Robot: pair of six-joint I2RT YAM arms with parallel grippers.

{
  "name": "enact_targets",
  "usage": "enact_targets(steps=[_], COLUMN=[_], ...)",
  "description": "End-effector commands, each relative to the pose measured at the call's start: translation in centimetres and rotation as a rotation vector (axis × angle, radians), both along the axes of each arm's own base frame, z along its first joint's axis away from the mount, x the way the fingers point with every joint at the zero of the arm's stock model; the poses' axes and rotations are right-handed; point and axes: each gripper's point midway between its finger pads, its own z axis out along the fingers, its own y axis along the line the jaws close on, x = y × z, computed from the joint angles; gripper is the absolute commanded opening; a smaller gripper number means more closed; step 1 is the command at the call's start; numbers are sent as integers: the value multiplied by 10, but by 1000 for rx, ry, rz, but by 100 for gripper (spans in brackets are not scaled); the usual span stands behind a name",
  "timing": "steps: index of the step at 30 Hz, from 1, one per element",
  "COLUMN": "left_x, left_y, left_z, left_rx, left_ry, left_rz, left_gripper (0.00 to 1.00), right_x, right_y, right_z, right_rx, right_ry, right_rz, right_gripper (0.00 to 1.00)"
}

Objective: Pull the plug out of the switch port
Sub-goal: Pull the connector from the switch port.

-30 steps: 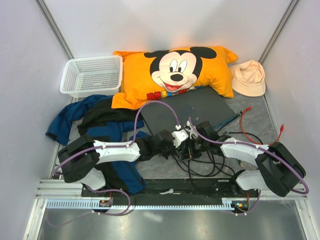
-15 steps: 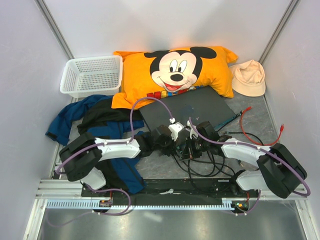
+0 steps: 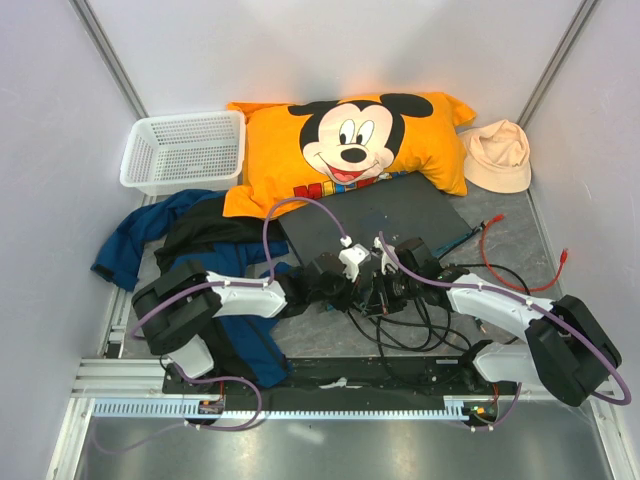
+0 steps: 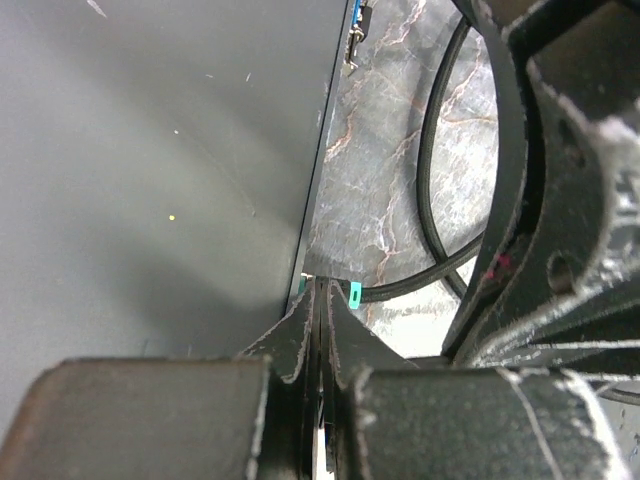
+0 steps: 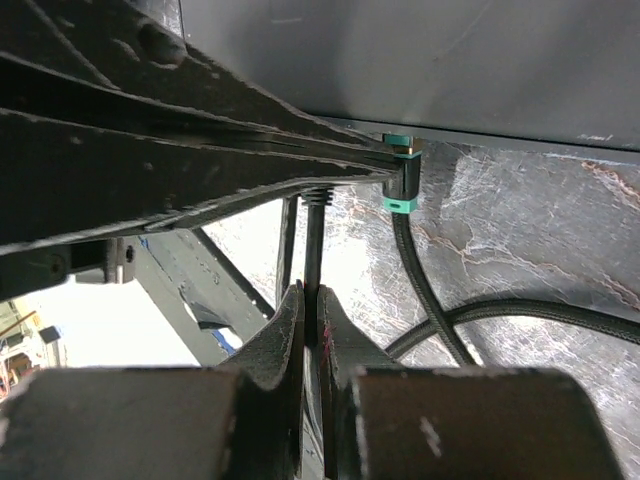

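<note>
— Any writing to read?
— Only on the Mickey Mouse pillow (image 3: pixel 350 140), well beyond both end effectors. A row of coloured letters (image 3: pixel 322 188) runs under the face, but it is cut off at the pillow's lower edge, so I can't spell it out. No brand or label shows on the switch (image 3: pixel 390 215).
— Where is the switch?
— Flat on the worktop (image 3: pixel 520 215), its near edge just ahead of both sets of tips. The plug (image 5: pixel 402 178), black with two teal bands, sits at that edge, up and to the right of the right end effector (image 5: pixel 312 300).
— And the grips?
— The left end effector (image 4: pixel 320 300) is pressed closed, with nothing visible between its fingers. Its tips reach the plug, but I can't tell if they touch it. The right one is pinched on a thin black cable (image 5: pixel 313 235) running up from its tips.
— What's hidden?
— The sockets: from above, both arms and loose cables (image 3: pixel 410 335) cover that edge
</note>
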Motion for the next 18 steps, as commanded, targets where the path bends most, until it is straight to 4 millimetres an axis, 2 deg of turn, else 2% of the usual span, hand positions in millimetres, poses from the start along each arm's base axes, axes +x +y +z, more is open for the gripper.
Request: enact_targets(steps=[1, 5, 7, 8, 11, 14, 18], left_x=[-31, -11, -8, -7, -17, -20, -16], left_y=[58, 36, 34, 33, 45, 49, 40], left_z=[-34, 31, 43, 45, 31, 21, 16], left_rx=[221, 74, 66, 74, 109, 116, 118], left_ry=[94, -59, -88, -91, -60, -55, -63], left_rz=[-20, -30, -35, -44, -50, -52, -65], left_gripper=[2, 2, 2, 2, 2, 2, 2], right_x=[-1, -4, -13, -15, -18, -17, -18], right_y=[0, -2, -6, -7, -9, -6, -9], right_z=[10, -1, -10, -12, -14, -13, -26], right_rx=[17, 7, -7, -7, -7, 5, -2], right_ry=[11, 46, 85, 92, 109, 107, 121], right_rz=[24, 16, 2, -3, -12, -12, -58], right_gripper=[0, 0, 0, 0, 0, 0, 0])
